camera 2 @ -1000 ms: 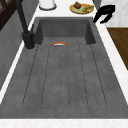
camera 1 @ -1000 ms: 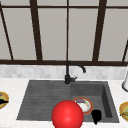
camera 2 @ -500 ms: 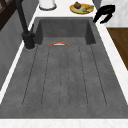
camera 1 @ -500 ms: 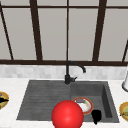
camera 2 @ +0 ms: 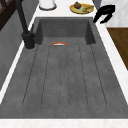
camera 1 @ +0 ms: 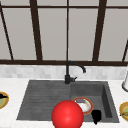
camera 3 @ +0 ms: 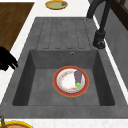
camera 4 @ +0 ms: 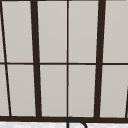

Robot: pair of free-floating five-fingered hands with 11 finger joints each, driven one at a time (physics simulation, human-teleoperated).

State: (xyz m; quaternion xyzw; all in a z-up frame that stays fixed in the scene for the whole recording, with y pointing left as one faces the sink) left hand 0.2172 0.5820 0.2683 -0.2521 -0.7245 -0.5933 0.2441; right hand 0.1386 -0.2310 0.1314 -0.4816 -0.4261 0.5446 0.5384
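Risk at the rim: the right hand (camera 1: 96, 116) hangs over the front edge of the sink (camera 3: 23, 77). In my judgement a straight drop would knock it on that edge rather than carry it into the basin.
Risk at the plate: the red-rimmed plate (camera 3: 70, 81) lies flat and low on the basin floor, with little lip to catch. If tipped, the dark vegetable (camera 3: 78, 76) on it would likely slide off.
Red ball: a large red ball (camera 1: 67, 115) sits nearest in the front view, left of the hand and partly covering the plate.
Right hand: black, fingers apart and hanging loosely, clamped on nothing. It is above the white desk (camera 3: 7, 85) at the basin's front right corner.
Plate relative to hand: lower, farther back and a little to the left. The two are near but apart.
Yellow plate: to the hand's right on the desk is a yellow plate (camera 2: 81, 7) of food.
Faucet: a black faucet (camera 1: 68, 72) stands behind the sink.
Window: dark-framed panes (camera 4: 67, 62) rise behind it.
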